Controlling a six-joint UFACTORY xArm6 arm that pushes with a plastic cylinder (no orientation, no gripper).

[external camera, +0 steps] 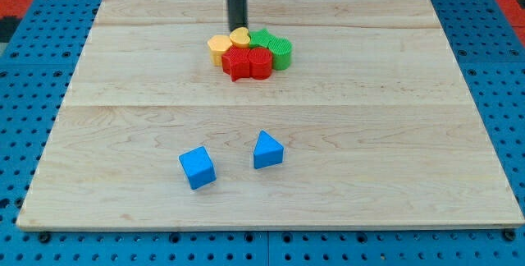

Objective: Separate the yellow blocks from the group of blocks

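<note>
A tight group of blocks sits near the board's top middle. A yellow hexagon-like block (218, 47) is at the group's left. A yellow heart-shaped block (239, 37) is at its top. Next to them are a red star-shaped block (237, 63), a red block (260, 60), a green star-shaped block (262, 38) and a green round block (280, 52). All touch one another. My tip (237, 28) stands just above the yellow heart block, at the group's top edge.
A blue cube (198, 167) and a blue triangular block (267, 150) lie apart near the view's bottom middle. The wooden board (394, 135) rests on a blue pegboard surface (25, 69).
</note>
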